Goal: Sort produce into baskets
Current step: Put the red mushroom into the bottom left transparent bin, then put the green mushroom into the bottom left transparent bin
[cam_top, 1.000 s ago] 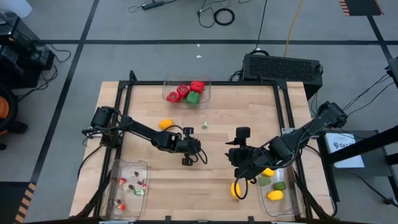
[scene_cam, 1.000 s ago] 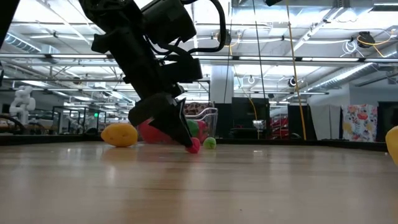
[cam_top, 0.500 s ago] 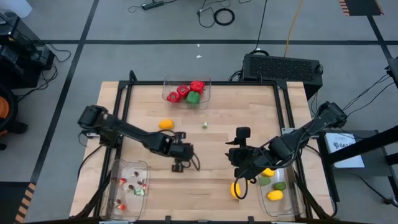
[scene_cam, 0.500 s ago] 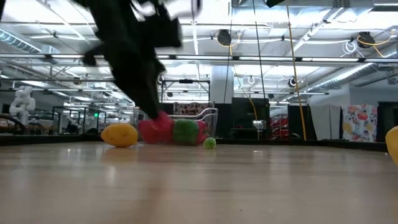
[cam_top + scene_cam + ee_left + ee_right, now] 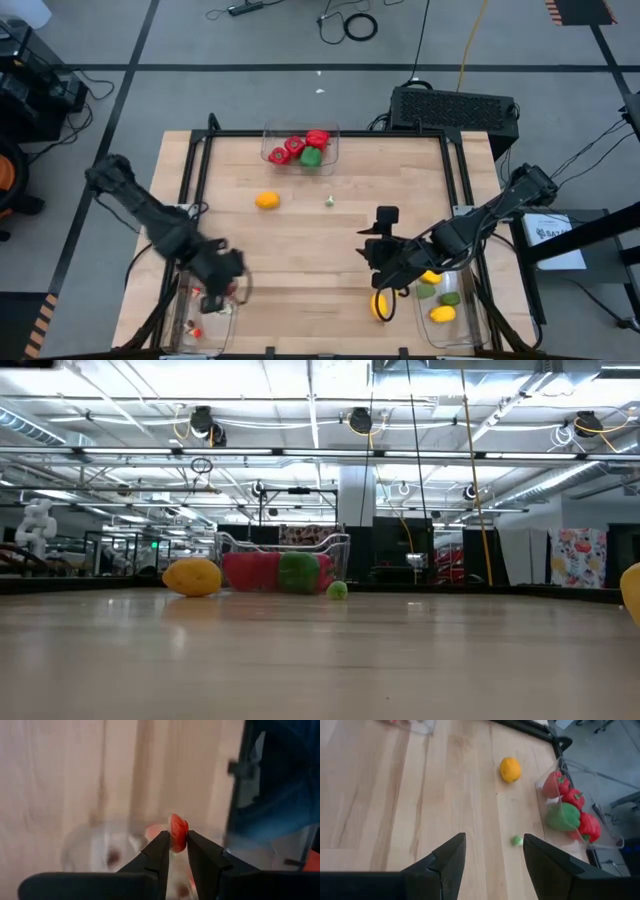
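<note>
Produce first: a tiny red bit [image 5: 178, 832] sits pinched between my left gripper [image 5: 212, 296] fingertips, and I've swung that arm from mid-table over to the near-left basket [image 5: 190, 322], where other small bits already lie. It now hangs right above that bin, so I judge the drop is the next move. My right gripper [image 5: 386, 262] has stayed parked with its fingers apart and empty, beside the near-right basket [image 5: 462, 330] holding lemons and limes. An orange [image 5: 267, 200] and a small green bit [image 5: 329, 202] remain loose on the table [image 5: 300, 270], near the far basket [image 5: 334, 150] of peppers.
</note>
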Tool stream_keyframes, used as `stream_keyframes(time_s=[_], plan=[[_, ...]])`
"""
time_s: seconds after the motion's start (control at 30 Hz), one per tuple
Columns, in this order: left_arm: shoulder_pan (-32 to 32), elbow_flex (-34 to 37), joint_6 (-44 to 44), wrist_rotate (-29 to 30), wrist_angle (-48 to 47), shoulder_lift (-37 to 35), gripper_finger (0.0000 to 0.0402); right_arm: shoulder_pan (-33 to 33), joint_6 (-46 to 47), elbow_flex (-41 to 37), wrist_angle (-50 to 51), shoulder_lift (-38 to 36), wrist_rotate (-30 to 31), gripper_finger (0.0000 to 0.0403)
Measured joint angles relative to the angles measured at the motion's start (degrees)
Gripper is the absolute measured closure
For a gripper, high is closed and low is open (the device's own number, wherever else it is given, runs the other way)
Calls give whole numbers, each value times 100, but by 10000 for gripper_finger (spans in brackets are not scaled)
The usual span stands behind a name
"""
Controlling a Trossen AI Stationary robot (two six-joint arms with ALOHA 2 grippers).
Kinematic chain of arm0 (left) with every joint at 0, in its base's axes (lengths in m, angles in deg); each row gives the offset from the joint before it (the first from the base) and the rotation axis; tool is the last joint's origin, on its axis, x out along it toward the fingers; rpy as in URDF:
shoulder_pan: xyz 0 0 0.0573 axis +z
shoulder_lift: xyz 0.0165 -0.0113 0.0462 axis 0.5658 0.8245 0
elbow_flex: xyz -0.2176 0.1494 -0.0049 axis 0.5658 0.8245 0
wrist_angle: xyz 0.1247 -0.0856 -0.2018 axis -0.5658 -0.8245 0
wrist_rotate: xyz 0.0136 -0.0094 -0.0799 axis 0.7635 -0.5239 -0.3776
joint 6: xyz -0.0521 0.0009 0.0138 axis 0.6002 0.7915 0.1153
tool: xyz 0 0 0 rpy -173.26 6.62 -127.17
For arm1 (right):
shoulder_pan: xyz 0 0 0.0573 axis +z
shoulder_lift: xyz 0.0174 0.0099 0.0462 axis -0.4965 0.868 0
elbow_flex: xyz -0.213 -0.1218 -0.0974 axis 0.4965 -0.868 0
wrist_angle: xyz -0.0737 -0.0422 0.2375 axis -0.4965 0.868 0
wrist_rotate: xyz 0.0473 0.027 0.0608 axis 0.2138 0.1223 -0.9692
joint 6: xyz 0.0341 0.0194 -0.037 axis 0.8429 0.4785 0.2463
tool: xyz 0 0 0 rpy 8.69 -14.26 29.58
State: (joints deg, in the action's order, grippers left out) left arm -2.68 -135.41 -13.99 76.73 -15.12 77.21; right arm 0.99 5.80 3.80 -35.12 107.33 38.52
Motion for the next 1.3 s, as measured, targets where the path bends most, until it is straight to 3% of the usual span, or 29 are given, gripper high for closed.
stream_keyframes(time_s=[0.17, 0.33, 0.47, 0.7, 0.8, 1.03, 1.13, 1.3], plan=[[-1126, 67, 1391, 476, -371, -216, 329, -61, -278, 0, -401, 63, 35, 211], [-1922, 196, 2114, 1102, -308, 82, 329, -327, -218, 2, -589, 342, 186, 211], [-2217, 267, 2566, 1219, -235, 449, 329, -641, -361, 2, -581, 791, 128, 211], [-2354, 426, 3225, 1245, -126, 994, 324, -1285, -615, 2, -769, 1388, -609, 211], [-2416, 426, 3418, 1313, -101, 1124, 297, -1472, -586, 2, -735, 1450, -805, 211], [-2588, 424, 3513, 1501, -125, 1157, 192, -1826, -848, -32, -1130, 1453, -1054, 211], [-2608, 355, 3358, 1537, -214, 1104, 172, -2194, -1105, -284, -1644, 1453, -1375, 211], [-2726, 79, 3252, 2661, -519, 991, 169, -2969, -1515, -1077, -2928, 1453, -2236, 210]])
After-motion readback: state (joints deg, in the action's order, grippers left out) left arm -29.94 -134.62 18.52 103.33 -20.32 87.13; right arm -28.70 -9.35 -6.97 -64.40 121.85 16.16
